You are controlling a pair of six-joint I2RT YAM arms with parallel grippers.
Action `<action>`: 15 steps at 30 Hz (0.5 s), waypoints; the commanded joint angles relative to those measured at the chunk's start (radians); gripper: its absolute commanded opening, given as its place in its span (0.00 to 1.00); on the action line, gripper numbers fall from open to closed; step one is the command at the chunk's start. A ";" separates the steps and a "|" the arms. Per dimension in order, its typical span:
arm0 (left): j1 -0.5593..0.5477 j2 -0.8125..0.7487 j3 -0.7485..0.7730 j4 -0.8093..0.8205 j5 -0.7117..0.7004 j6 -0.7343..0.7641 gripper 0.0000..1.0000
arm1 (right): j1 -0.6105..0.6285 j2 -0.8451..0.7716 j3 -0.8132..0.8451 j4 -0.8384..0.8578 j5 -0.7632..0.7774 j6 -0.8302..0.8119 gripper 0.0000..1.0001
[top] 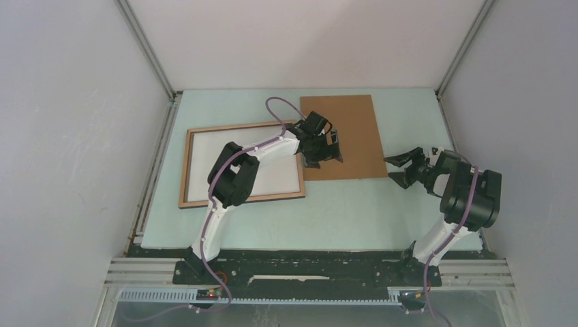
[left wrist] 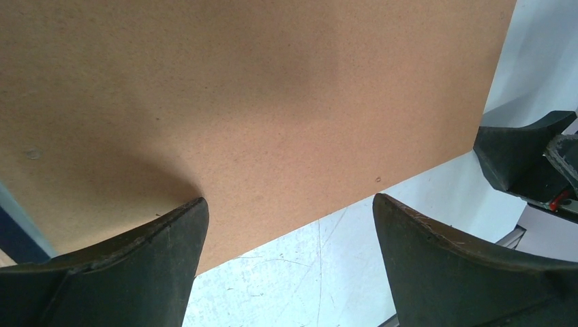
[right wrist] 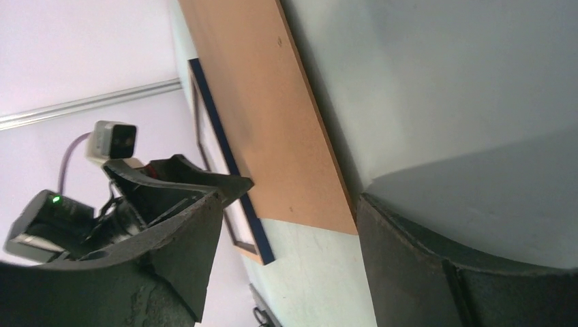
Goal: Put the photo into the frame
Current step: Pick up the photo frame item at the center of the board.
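looking down from above, we see the frame (top: 185,170) lying flat on the left of the pale green surface (top: 341,218), wood-brown rails facing up. a white sheet fills its opening. we take this to be the photo (top: 279,178), face down and already seated. right beside the frame's right rail lies a plain brown backing board (top: 354,129), flat on the surface; we cannot tell whether the two touch.

the left arm reaches forward across the frame, elbow raised and wrist tipped down, so the left gripper (top: 327,158) hangs over the board's near left corner. its jaws are spread wide and hold nothing. in the wrist view one finger sits over the board and the other past its edge, which suggests it is lining up to pinch or slide that edge.

the right arm is folded near its base, forearm pointing left. the right gripper (top: 392,169) sits beside the board's right edge, a fingertip right up against it. its jaws also gape wide and empty, likely placed to steady or lift the board.
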 commanded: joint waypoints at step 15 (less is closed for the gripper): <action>-0.010 0.041 0.014 -0.024 0.031 0.000 1.00 | 0.037 0.069 -0.235 0.968 -0.158 0.661 0.68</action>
